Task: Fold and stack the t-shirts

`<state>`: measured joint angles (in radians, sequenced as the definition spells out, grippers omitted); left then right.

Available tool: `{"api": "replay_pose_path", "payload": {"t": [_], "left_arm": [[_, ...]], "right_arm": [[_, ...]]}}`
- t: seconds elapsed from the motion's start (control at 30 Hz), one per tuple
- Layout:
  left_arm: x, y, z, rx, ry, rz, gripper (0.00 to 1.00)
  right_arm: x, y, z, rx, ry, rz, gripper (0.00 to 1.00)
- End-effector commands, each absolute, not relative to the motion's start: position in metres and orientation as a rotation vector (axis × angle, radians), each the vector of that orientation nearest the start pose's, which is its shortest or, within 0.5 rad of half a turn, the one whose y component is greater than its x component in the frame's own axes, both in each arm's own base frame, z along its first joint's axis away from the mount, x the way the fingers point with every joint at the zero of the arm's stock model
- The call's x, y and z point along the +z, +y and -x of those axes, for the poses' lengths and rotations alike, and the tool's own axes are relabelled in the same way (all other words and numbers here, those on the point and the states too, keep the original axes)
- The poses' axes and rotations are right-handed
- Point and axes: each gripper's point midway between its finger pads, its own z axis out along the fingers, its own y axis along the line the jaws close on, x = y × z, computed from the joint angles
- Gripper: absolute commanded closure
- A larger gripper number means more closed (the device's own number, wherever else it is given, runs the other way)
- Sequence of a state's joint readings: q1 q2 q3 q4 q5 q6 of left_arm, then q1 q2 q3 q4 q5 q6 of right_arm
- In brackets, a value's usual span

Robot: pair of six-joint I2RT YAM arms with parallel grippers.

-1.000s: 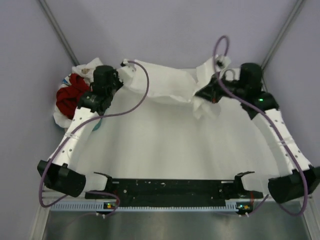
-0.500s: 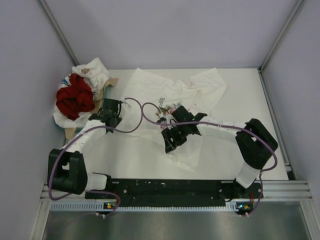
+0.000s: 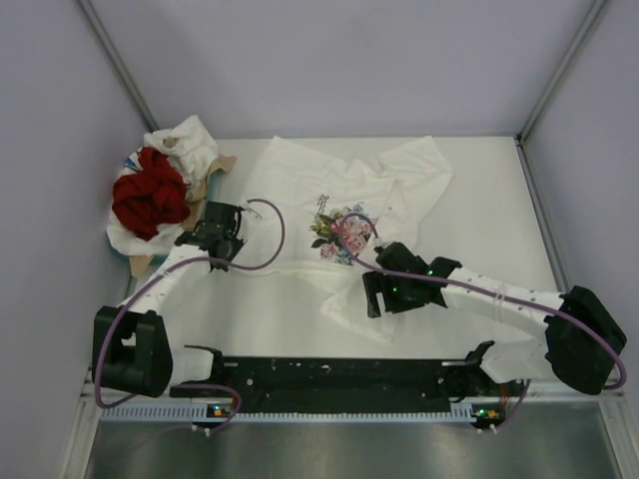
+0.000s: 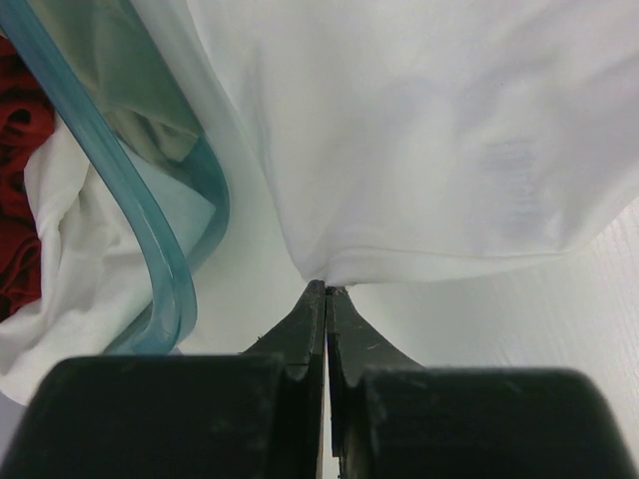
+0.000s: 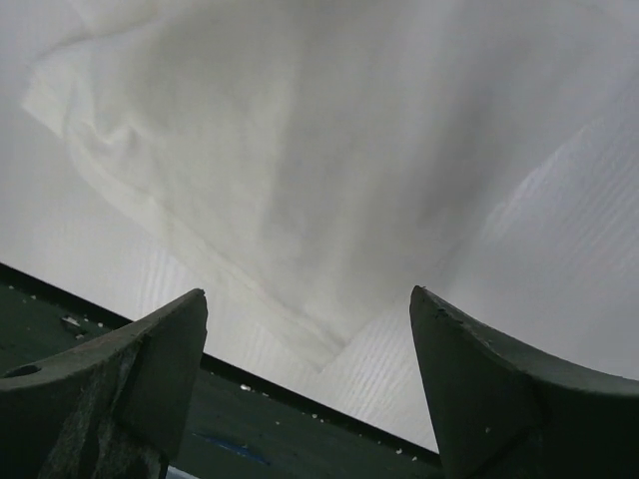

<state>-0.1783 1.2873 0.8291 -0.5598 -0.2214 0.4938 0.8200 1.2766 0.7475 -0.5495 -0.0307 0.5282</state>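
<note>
The white cloth t-shirt with a pink-green floral chest print (image 3: 300, 190) lies spread face-up mid-frame on the white table (image 3: 489, 220), its near sleeve rumpled. The left gripper (image 4: 325, 291) is clamped on its left edge, cloth puckering at the tips. The right gripper (image 5: 308, 299) hangs over the near sleeve, jaws wide apart and empty. At upper left, heaped deep red and white t-shirts (image 3: 150, 195) hide most of a teal-rimmed tray (image 4: 170, 269).

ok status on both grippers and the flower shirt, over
Left gripper shut on left edge of flower shirt. Right gripper open above its near corner, empty. Shirt spread print-up. Nothing blocking.
</note>
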Motion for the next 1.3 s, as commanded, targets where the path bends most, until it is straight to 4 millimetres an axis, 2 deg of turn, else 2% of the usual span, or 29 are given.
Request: {"api": "replay_pose_path", "payload": {"t": [0.0, 0.13, 0.27, 0.33, 0.4, 0.43, 0.53, 0.6, 0.67, 0.73, 0.8, 0.9, 1.0, 1.07, 1.13, 1.2, 1.27], "left_arm": [[0.090, 0.005, -0.288, 0.382, 2.480, -0.746, 1.00], [0.091, 0.004, -0.290, 0.376, 2.479, -0.747, 1.00], [0.093, 0.004, -0.291, 0.379, 2.477, -0.743, 1.00], [0.096, 0.006, -0.291, 0.393, 2.474, -0.737, 1.00], [0.099, 0.006, -0.290, 0.396, 2.462, -0.733, 1.00], [0.100, 0.006, -0.290, 0.393, 2.459, -0.733, 1.00], [0.102, 0.007, -0.285, 0.395, 2.467, -0.747, 1.00], [0.105, 0.009, -0.282, 0.405, 2.468, -0.763, 1.00], [0.109, 0.005, -0.276, 0.373, 2.462, -0.803, 1.00], [0.109, -0.008, -0.264, 0.264, 2.457, -0.916, 1.00], [0.105, -0.029, -0.242, 0.090, 2.454, -1.047, 1.00], [0.109, -0.052, -0.209, -0.089, 2.428, -1.175, 1.00], [0.123, -0.059, -0.192, -0.172, 2.430, -1.182, 1.00], [0.131, -0.058, -0.193, -0.157, 2.433, -1.163, 1.00], [0.132, -0.055, -0.199, -0.121, 2.446, -1.133, 1.00], [0.130, -0.050, -0.207, -0.070, 2.460, -1.094, 1.00], [0.124, -0.044, -0.222, 0.001, 2.457, -1.059, 1.00]], "right_arm": [[0.045, 0.192, -0.151, 0.242, 2.726, 0.232, 0.20], [0.016, 0.189, -0.135, 0.209, 2.801, 0.211, 0.21], [0.001, 0.210, -0.125, 0.295, 2.842, 0.247, 0.32], [-0.003, 0.216, -0.120, 0.329, 2.868, 0.263, 0.54], [-0.002, 0.219, -0.118, 0.369, 2.862, 0.264, 0.88], [0.000, 0.220, -0.118, 0.382, 2.855, 0.263, 0.98], [0.017, 0.216, -0.124, 0.438, 2.802, 0.196, 1.00], [0.039, 0.208, -0.133, 0.506, 2.735, 0.102, 1.00], [0.066, 0.190, -0.145, 0.509, 2.643, 0.009, 1.00], [0.095, 0.169, -0.151, 0.497, 2.558, -0.070, 1.00], [0.121, 0.150, -0.151, 0.502, 2.495, -0.141, 1.00], [0.152, 0.131, -0.142, 0.506, 2.448, -0.184, 1.00], [0.187, 0.117, -0.140, 0.469, 2.404, -0.184, 1.00], [0.206, 0.114, -0.143, 0.467, 2.368, -0.172, 1.00], [0.213, 0.117, -0.144, 0.474, 2.364, -0.151, 1.00], [0.204, 0.117, -0.148, 0.445, 2.385, -0.138, 1.00], [0.190, 0.116, -0.163, 0.411, 2.385, -0.136, 1.00]]}}
